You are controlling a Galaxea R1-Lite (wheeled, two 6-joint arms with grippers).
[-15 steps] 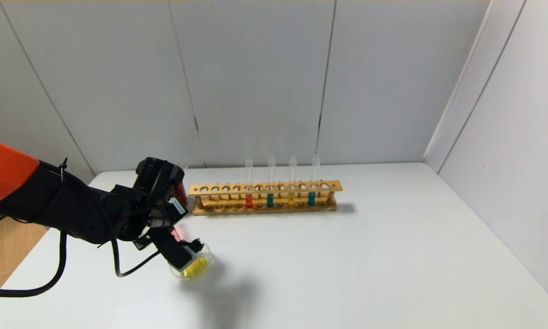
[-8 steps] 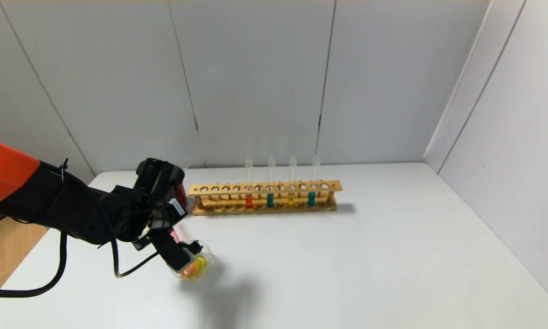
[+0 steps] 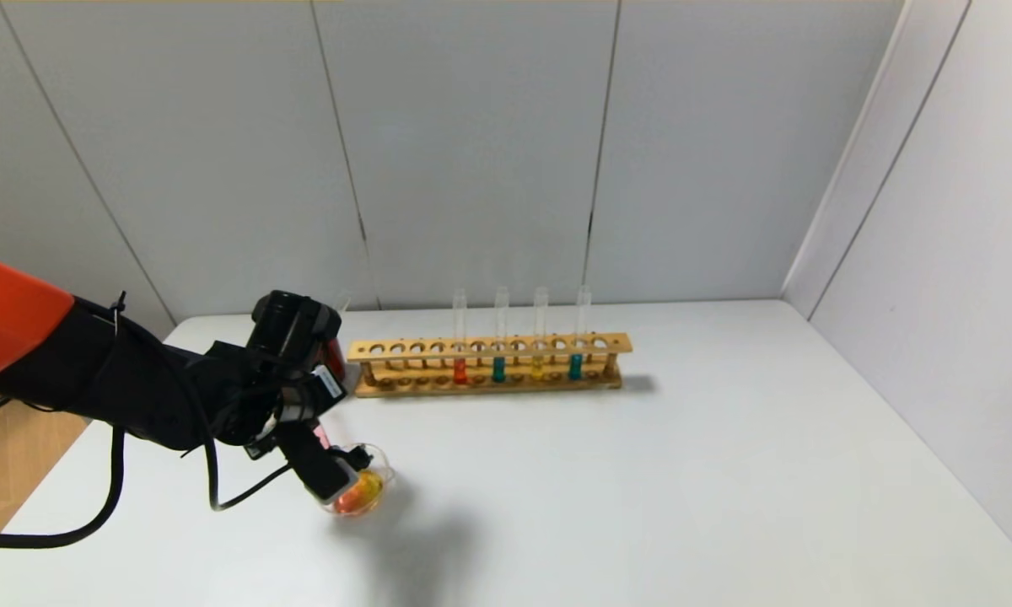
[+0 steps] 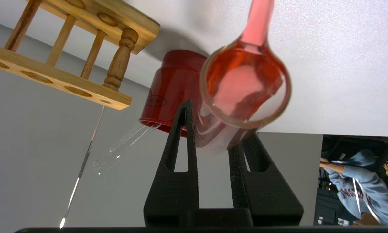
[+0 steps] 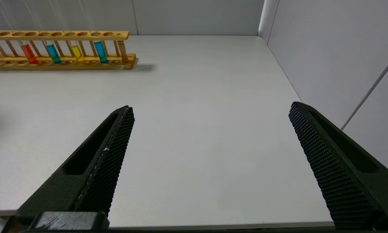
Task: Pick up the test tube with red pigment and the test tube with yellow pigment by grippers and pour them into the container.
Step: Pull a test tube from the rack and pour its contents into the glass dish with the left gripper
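I have the left gripper [image 3: 337,472] at the near left of the surface [image 3: 641,472], clamped on the test tube with red pigment [image 4: 242,97], which is tipped steeply with its mouth over the container [image 3: 363,489]. In the left wrist view the red liquid is spread along the inside of the tilted tube toward its open end, so I judge the red pour to be under way. From the head view the container holds a yellow-orange pool with redder colour near the gripper side, which tells me the yellow pour is most likely already done and red is mixing in. Behind the gripper stands a dark red cup [image 4: 171,87], and an empty clear tube [image 4: 123,147] leans out of it; I take that to be the spent yellow tube, though I cannot confirm it. The wooden rack [image 3: 489,364] sits farther back, near the middle, holding four tubes: red, teal, yellow and teal. My right gripper [image 5: 210,129] hangs idle over the near right of the surface, jaws wide apart and empty. What remains, as I read it, is to drain the last red liquid and set the tube aside.
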